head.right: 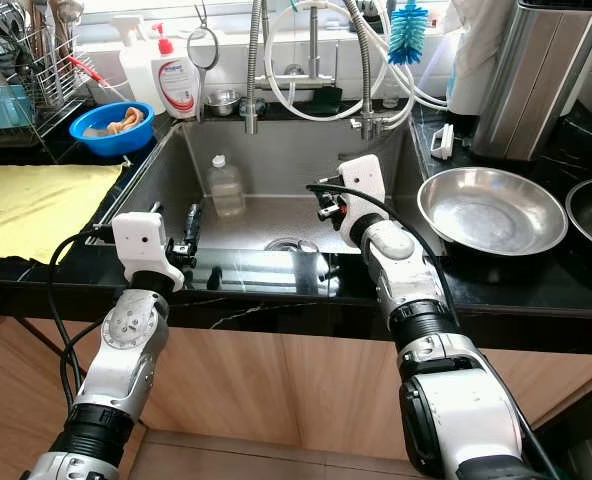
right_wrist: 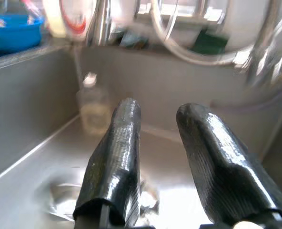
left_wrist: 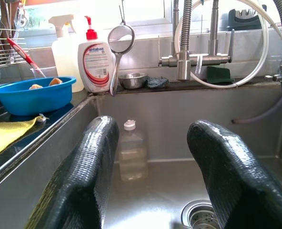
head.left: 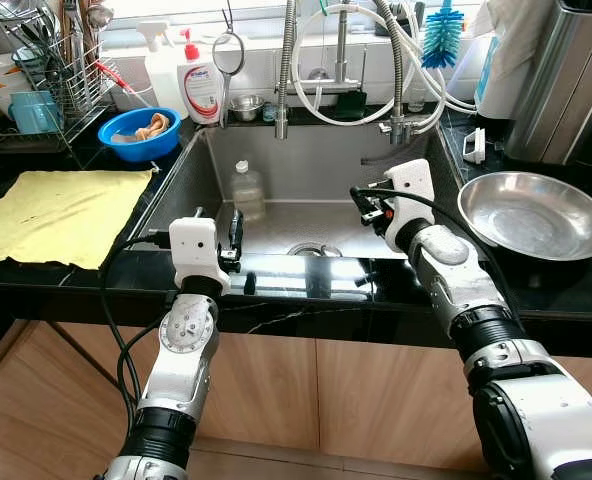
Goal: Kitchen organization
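A clear plastic bottle [head.left: 246, 190] with a white cap stands upright in the far left corner of the steel sink [head.left: 306, 150]. My left gripper [head.left: 233, 232] hovers at the sink's front left rim, open and empty, and points toward the bottle [left_wrist: 132, 152], which is some way ahead of its fingers. My right gripper [head.left: 364, 206] hangs over the right side of the basin. Its fingers [right_wrist: 117, 157] are slightly apart with nothing between them, and the bottle [right_wrist: 92, 107] is off to their left. The drain [head.left: 314, 249] lies between the two grippers.
A yellow cloth [head.left: 61, 212] lies on the black counter to the left, with a blue bowl [head.left: 139, 132], a soap bottle [head.left: 203, 88] and a dish rack [head.left: 46, 80] behind it. A steel bowl [head.left: 534, 212] sits right of the sink. The faucet [head.left: 284, 70] and hoses hang over the back.
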